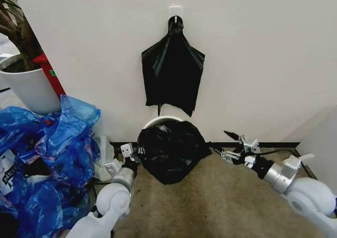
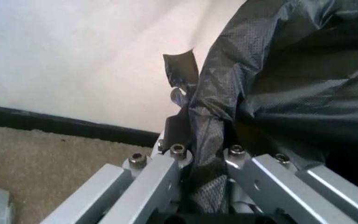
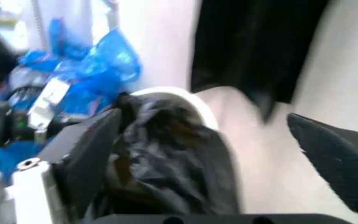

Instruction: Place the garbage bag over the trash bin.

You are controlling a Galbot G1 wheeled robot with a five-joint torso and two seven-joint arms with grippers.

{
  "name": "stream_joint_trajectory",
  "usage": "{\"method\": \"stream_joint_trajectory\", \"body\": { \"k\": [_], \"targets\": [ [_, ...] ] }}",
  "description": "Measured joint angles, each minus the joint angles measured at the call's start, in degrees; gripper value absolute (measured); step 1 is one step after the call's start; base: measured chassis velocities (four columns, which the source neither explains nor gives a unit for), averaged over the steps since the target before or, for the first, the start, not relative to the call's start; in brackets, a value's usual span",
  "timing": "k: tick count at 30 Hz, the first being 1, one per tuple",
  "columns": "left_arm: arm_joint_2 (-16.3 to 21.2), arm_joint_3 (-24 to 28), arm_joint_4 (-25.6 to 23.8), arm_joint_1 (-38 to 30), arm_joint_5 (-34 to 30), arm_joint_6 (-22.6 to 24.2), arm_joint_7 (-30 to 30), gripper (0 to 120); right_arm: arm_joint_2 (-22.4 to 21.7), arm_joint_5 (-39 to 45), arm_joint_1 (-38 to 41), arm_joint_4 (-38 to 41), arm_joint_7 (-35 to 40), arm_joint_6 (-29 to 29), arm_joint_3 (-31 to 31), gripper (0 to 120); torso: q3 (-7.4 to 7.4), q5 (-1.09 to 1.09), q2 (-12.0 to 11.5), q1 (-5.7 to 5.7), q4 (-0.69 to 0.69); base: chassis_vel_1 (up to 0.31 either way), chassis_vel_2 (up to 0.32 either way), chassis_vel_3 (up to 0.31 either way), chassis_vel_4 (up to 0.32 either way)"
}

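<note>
Progress is about half: the bag [image 1: 171, 151] drapes over the front of the bin [image 1: 158, 121], whose back rim is bare against the wall [image 1: 253, 48]. The left gripper [image 1: 132, 152] pinches the bag's left edge between closed jaws. The right gripper [image 1: 235, 146] hovers just right of the bag, jaws apart and empty. The bin stands on beige carpet [image 1: 221, 201]; blue bags [image 1: 52, 148] lie at the left.

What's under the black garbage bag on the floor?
Under the garbage bag, a strip of the trash bin's white rim shows at the back. Its walls and inside are covered. The left pincer grips the bag's edge.
</note>
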Motion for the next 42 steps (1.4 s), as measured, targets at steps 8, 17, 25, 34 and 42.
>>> {"method": "stream_joint_trajectory", "body": {
  "k": [8,17,25,34,42],
  "targets": [
    [1.2,0.2,-3.0,2.0,3.1,0.5,-0.1,1,2.3,-11.9,1.9,7.4,9.7,-11.5,-6.3,100,0.00,0.01,0.0,0.00,-0.02,0.000,0.000,0.000,0.000],
    [2.8,0.8,-7.0,4.0,5.7,1.1,-0.1,1,2.9,-17.9,1.5,9.7,14.0,-14.2,-7.8,77,0.00,0.03,0.0,0.00,-0.01,0.000,0.000,0.000,0.000],
    [3.3,0.7,-8.8,4.9,5.4,1.6,-0.9,1,3.1,-21.7,0.4,9.7,12.9,-14.5,-8.0,53,0.00,0.03,0.0,0.00,-0.01,0.000,0.000,0.000,0.000],
    [2.6,0.7,-8.8,4.6,5.3,1.9,-1.4,1,3.1,-21.0,-0.3,10.4,13.3,-15.1,-7.9,50,0.00,0.02,0.0,0.00,-0.01,0.000,0.000,0.000,0.000],
    [2.6,0.4,-10.5,5.5,4.9,2.3,-1.4,1,3.3,-24.1,-0.2,7.9,13.0,-13.6,-8.0,26,0.00,0.03,0.0,0.00,-0.01,0.000,0.000,0.000,0.000]
  ]
}}
